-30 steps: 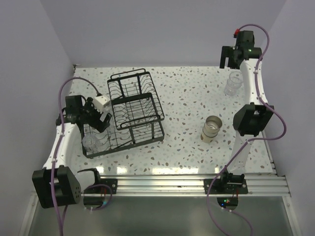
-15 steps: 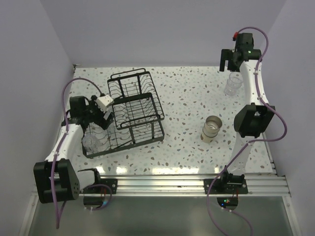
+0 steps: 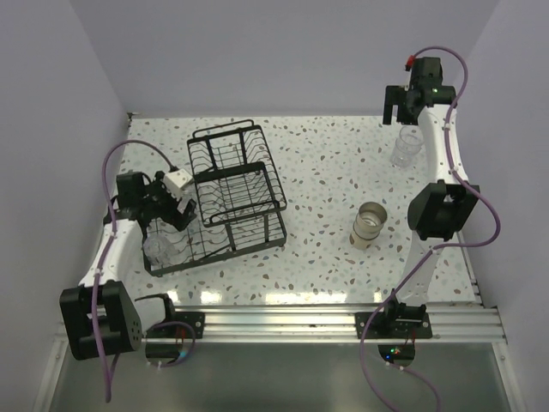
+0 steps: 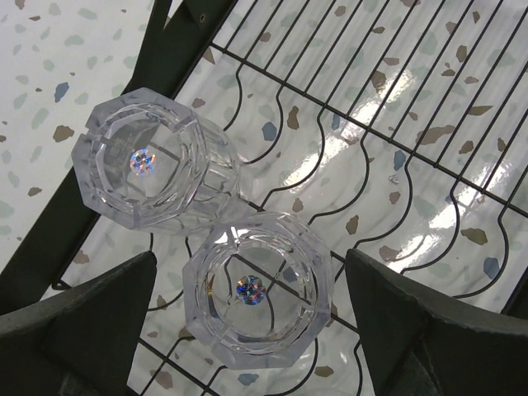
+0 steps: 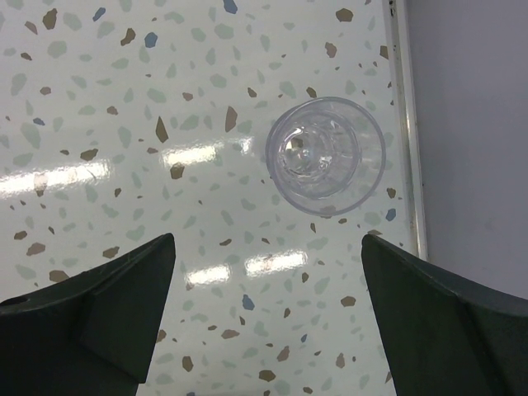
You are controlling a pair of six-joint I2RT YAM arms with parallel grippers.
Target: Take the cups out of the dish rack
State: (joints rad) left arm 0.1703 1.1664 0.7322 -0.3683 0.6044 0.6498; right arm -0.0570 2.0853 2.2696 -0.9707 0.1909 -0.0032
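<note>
The black wire dish rack [image 3: 236,184] stands left of the table's middle. Two clear cups sit in its near-left corner, one [image 4: 157,157] farther and one [image 4: 257,290] nearer; one of them shows in the top view [image 3: 159,249]. My left gripper [image 3: 176,213] hovers over them, open, and the nearer cup lies between its fingers [image 4: 82,330]. A tan cup [image 3: 369,225] and a clear cup [image 3: 405,148] stand on the table to the right. My right gripper [image 3: 399,101] is open and empty, high above that clear cup [image 5: 326,157].
The rack's raised slotted tier [image 3: 244,180] lies just right of my left gripper. The table's right edge strip [image 5: 404,124] runs close beside the clear cup. Walls close in the back and both sides.
My left arm has shifted slightly over the rack's near-left corner, gripper still open. My right gripper has barely moved. No cup has moved.
</note>
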